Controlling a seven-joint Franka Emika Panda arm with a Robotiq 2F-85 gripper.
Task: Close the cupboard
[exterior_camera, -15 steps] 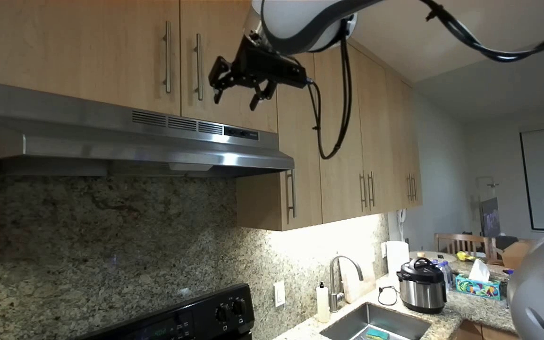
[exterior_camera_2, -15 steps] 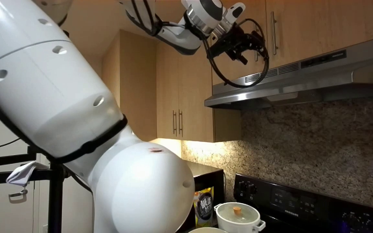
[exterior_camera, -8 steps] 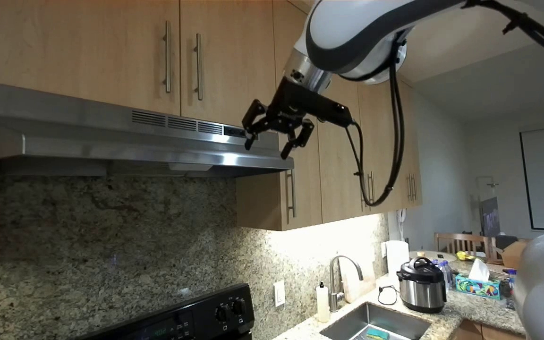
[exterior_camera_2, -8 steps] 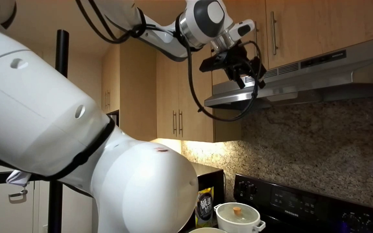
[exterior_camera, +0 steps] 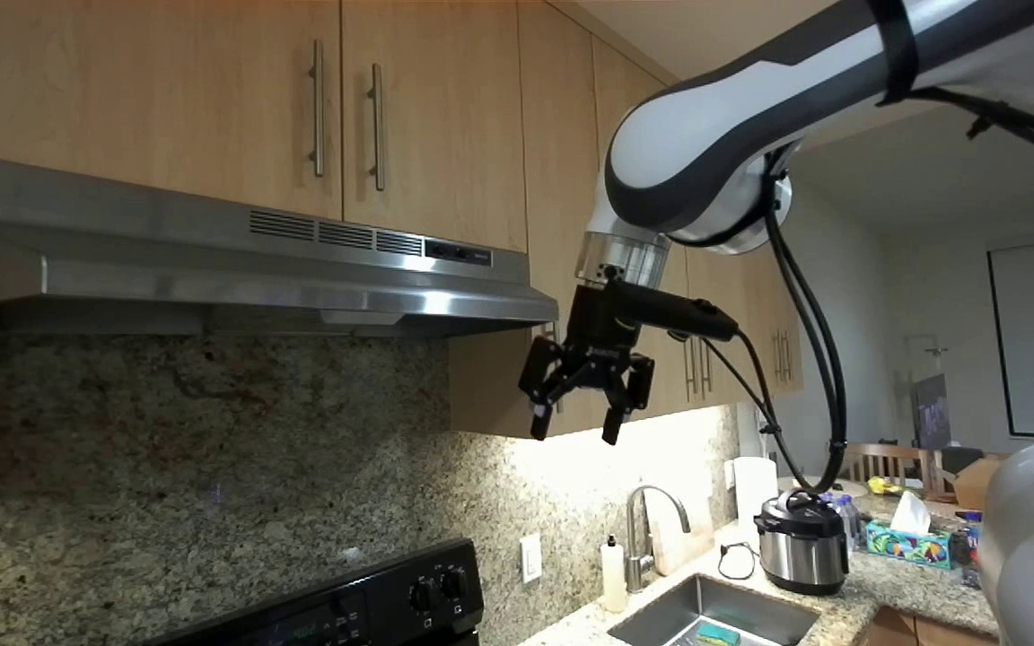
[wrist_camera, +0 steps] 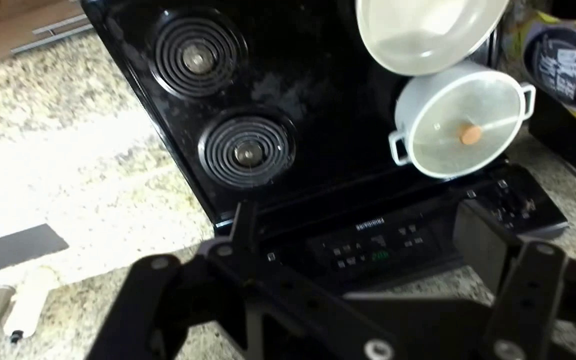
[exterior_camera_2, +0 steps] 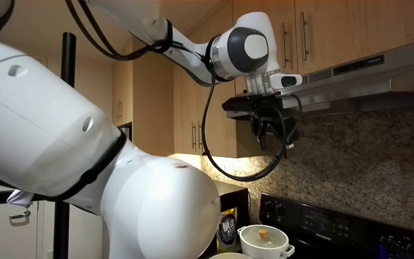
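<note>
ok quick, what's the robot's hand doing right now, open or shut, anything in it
Black two-fingered hand: open, holding nothing.

A lidded pot (wrist_camera: 450, 120) — white — stands on the stove (wrist_camera: 338, 135).

Wht arm (exterior_camera_2: 164, 212), dk-grey trim (exterior_camera: 661, 202), blk cables (exterior_camera_2: 246, 178) & straps (exterior_camera: 897, 52), slvr collar (exterior_camera_2: 261, 83), blk gripper (exterior_camera: 575, 426)

You're seeing light flooding the granite backsplash (exterior_camera: 499, 484) below the tall cabinets (exterior_camera: 562, 197), glare striking the range hood (exterior_camera: 212, 256); in your wrist view, the countertop (wrist_camera: 93, 160) washing out, the end effector (wrist_camera: 360, 225) looking blurred.
</note>
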